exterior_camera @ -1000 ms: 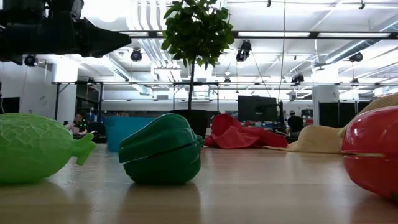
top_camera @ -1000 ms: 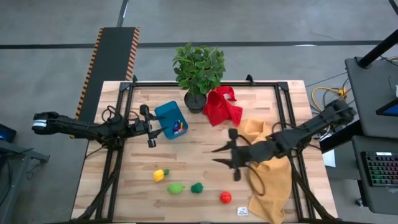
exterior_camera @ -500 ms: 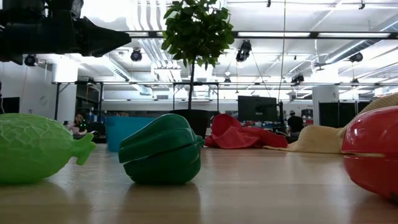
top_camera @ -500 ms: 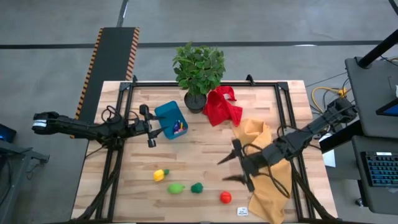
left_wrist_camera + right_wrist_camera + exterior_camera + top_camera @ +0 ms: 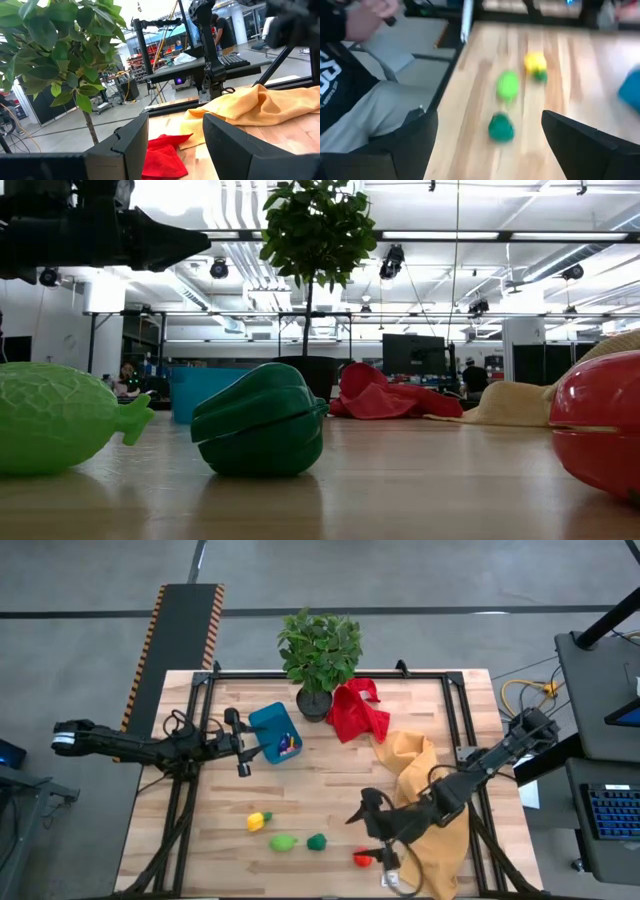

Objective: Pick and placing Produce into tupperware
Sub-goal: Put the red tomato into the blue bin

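The blue tupperware (image 5: 272,730) stands at the table's far left with dark blue and pinkish produce (image 5: 288,746) inside. My left gripper (image 5: 240,744) waits open right beside its left side, with nothing between its fingers (image 5: 175,145). Yellow (image 5: 258,821), light green (image 5: 284,841), dark green (image 5: 317,841) and red (image 5: 361,859) produce lie in a row near the front edge. My right gripper (image 5: 362,838) hovers open over the red piece, partly hiding it. In its wrist view (image 5: 490,150) the dark green piece (image 5: 500,127) lies ahead between the fingers.
A potted plant (image 5: 318,652) stands at the far edge, with a red cloth (image 5: 358,712) to its right. A yellow cloth (image 5: 430,810) lies under my right arm. A seated person (image 5: 355,85) shows beyond the table's near edge. Bare wood lies mid-table.
My right gripper has swung from the yellow cloth's edge toward the near edge, coming over the red produce, and has opened wider on the way. The produce and the tupperware have stayed put.
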Tool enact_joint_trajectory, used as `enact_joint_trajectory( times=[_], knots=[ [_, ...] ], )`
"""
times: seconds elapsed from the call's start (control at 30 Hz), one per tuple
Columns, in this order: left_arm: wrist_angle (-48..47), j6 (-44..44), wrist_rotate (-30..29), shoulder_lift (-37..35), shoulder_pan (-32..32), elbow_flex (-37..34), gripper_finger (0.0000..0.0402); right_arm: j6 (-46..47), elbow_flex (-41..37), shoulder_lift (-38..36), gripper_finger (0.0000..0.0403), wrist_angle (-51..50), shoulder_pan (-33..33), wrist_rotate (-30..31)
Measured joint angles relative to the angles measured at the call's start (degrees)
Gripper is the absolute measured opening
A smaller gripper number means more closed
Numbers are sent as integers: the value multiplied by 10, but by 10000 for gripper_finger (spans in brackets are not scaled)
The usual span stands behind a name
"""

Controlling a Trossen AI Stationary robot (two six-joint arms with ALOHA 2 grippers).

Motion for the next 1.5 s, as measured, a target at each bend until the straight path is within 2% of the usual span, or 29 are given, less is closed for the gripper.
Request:
enact_joint_trajectory(
  times=[0.37, 0.57, 0.73, 1.5],
  knots=[
    [3, -1, 2, 1, 0, 0, 173, 196, 89, 120, 326, -185, 8, -10],
    [2, -1, 2, 0, 0, 0, 173, 245, 124, 154, 325, -232, 17, -57],
    [1, -17, 2, 2, 0, 0, 173, 300, 125, 167, 325, -254, 27, -61],
    [2, -30, 3, 3, 0, 0, 173, 299, 127, 272, 325, -230, 39, -60]
  ],
)
